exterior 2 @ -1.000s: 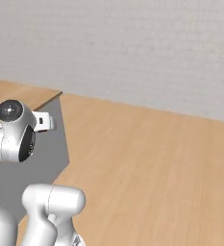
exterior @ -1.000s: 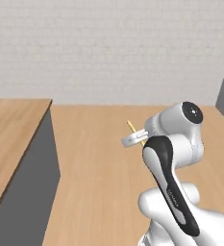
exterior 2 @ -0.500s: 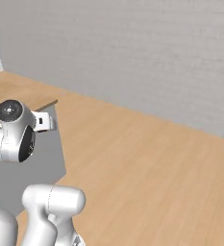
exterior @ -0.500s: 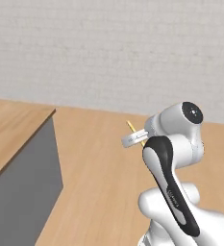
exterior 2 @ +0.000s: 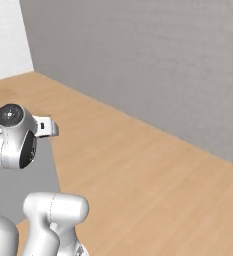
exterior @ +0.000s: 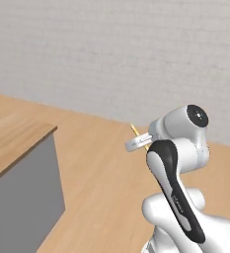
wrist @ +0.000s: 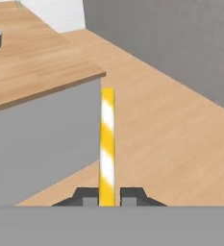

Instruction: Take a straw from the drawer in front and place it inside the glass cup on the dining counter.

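Straw [wrist: 107, 144], striped in the hand view, is pinched in the closed end effector [wrist: 107, 194]; dining counter [wrist: 36, 62] beyond.

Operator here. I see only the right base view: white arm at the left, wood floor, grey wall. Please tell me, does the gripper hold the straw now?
Observer: Yes. In the hand view the gripper is shut on the straw, yellow with white stripes.
Operator: How does the straw stand in the grip?
Observer: It runs straight out from between the fingertips.
Operator: What is ahead of it?
Observer: The dining counter, its corner beyond the straw's tip.
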Tool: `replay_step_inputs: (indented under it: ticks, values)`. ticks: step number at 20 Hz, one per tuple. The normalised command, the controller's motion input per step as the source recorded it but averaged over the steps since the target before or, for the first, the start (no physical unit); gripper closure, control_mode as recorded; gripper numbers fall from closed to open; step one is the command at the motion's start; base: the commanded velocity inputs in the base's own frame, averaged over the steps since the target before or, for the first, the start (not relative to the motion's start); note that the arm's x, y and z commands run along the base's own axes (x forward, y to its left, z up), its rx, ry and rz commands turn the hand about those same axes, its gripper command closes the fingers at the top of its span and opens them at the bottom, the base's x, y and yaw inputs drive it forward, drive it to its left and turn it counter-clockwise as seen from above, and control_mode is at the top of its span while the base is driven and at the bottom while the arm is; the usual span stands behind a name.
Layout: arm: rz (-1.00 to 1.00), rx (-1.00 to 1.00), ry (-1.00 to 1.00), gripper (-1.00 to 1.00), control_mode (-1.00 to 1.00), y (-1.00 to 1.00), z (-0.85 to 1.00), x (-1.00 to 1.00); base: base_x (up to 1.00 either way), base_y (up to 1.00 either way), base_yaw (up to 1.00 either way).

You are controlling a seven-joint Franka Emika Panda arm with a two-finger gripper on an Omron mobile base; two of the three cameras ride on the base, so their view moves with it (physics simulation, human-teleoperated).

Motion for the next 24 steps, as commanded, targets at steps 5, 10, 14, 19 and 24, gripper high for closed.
replay_step_inputs:
  ticks: [5, 10, 14, 19, 24]
  values:
    - [0.00, 0.00, 0.00, 1.00, 1.00, 0.00, 0.00, 0.00, 0.81, -0.79, 0.36]
    - [0.00, 0.00, 0.00, 1.00, 1.00, 0.00, 0.00, 0.00, 0.80, -0.78, 0.37]
    - [0.00, 0.00, 0.00, 1.00, 1.00, 0.00, 0.00, 0.00, 0.80, -0.78, 0.37]
    - [0.00, 0.00, 0.00, 1.00, 1.00, 0.00, 0.00, 0.00, 0.82, -0.75, 0.37]
    - [0.00, 0.00, 0.00, 1.00, 1.00, 0.00, 0.00, 0.00, 0.86, -0.72, 0.38]
